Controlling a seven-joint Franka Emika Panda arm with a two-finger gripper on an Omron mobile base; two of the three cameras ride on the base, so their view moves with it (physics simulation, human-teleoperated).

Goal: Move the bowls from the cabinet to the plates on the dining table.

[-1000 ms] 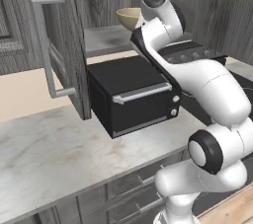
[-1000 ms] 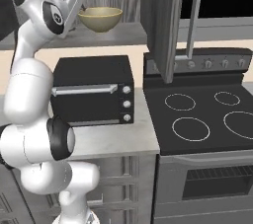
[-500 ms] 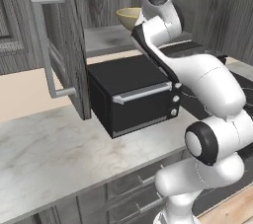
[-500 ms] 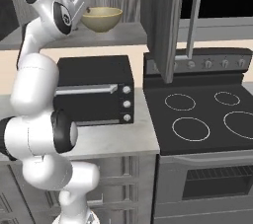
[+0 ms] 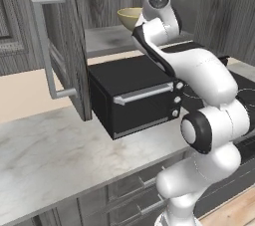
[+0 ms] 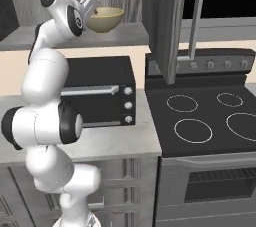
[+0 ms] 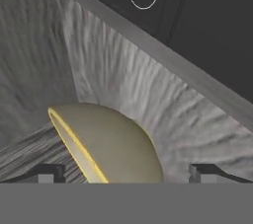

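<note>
Moved: arm has reached further into the cabinet [image 5: 64, 46] towards the bowl; base views unchanged.
Bowl [image 6: 105, 19]: upright on the cabinet shelf [image 5: 107, 38], above the toaster oven [image 5: 134, 98]; in the hand view it lies between the finger tips.
Gripper [image 6: 90, 5]: at the bowl's rim, jaws spread wide, one tip either side of the bowl, not clamped on it.
Cabinet doors: both swung open.
Stove [image 6: 205, 121]: just right of the oven, on the counter [image 5: 50, 150] line.
</note>
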